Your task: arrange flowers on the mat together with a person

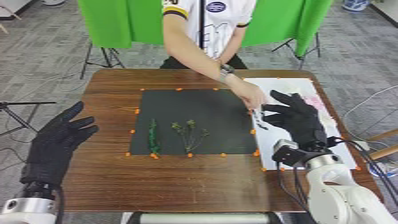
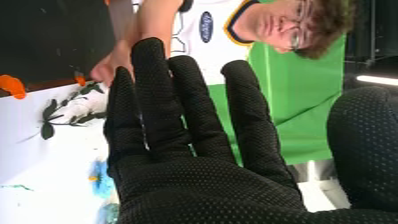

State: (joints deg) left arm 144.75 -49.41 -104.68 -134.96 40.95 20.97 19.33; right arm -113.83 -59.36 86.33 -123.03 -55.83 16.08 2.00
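My left hand (image 1: 60, 142) is at the table's left edge, fingers loosely extended. My right hand (image 1: 300, 120), open, is over the white sheet right of the black mat (image 1: 164, 107). In the right wrist view that hand (image 2: 204, 175) has straight fingers. A person's hand (image 1: 248, 94) reaches to the mat's upper right edge, at a white flower (image 1: 258, 115) with dark leaves; whether it grips the flower is unclear. The wrist view shows the person's hand (image 2: 108, 64) beside this white flower (image 2: 82, 106). On the mat lie a narrow green stem (image 1: 153, 138) and a branching sprig (image 1: 189, 136).
The white sheet (image 1: 277, 159) runs along the table's right side, with pale pink flowers (image 1: 318, 102) near its far part. A blue flower (image 2: 101, 179) lies on the sheet. Orange markers (image 1: 179, 89) line the mat. Brown wood (image 1: 187, 187) spans the table's near side.
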